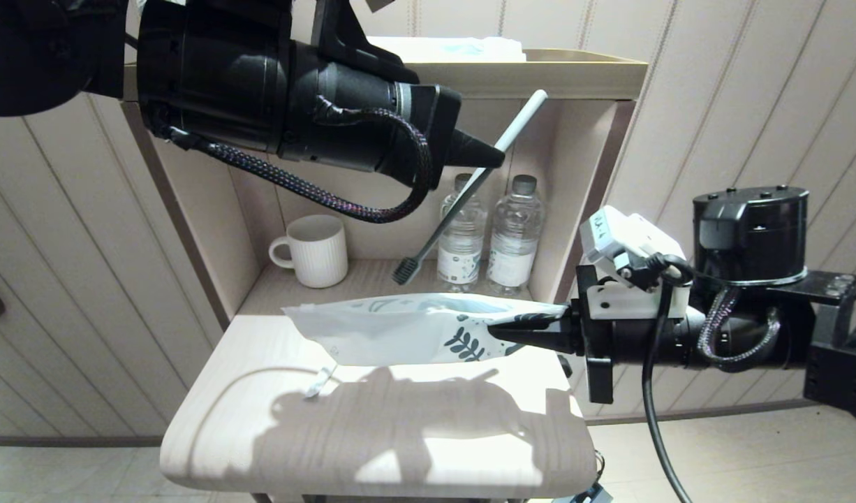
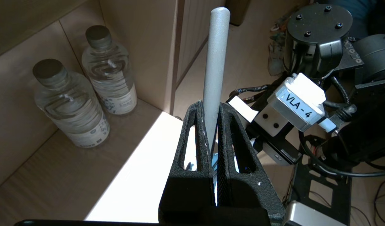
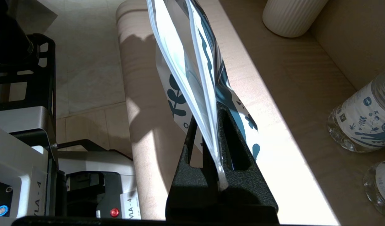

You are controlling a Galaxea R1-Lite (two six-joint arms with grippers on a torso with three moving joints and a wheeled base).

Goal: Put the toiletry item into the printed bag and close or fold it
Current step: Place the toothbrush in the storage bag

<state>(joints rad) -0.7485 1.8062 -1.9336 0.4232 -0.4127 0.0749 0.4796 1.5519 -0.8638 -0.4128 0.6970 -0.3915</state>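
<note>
- The left arm fills the upper left of the head view, closest to the lens; its left gripper [image 1: 485,155] is pressed together on the toothbrush [image 1: 470,187], pinching the handle partway along.
- The toothbrush slants: its pale handle end rises toward the shelf's top board, and its dark bristle head [image 1: 405,270] hangs low to the left of the two water bottles [image 1: 489,241], just above the bag's upper edge.
- The right gripper [image 1: 505,331] comes in level from the right and is clamped on the printed end of the printed bag [image 1: 414,334], holding it up off the wooden table [image 1: 372,433], near the table's back edge.
- The bag stretches away from the gripper toward the table's left edge, its shadow falling on the top below.
- A ribbed white mug [image 1: 318,250] stands at the left of the shelf niche behind the table; a small clear scrap [image 1: 318,383] lies on the table under the bag.
- The left wrist view alone shows the handle [image 2: 215,62] standing up between the two closed fingers [image 2: 192,138].
- The right wrist view alone shows the bag's mouth [image 3: 183,47] slightly parted, with its two edge strips converging into the grip.
</note>
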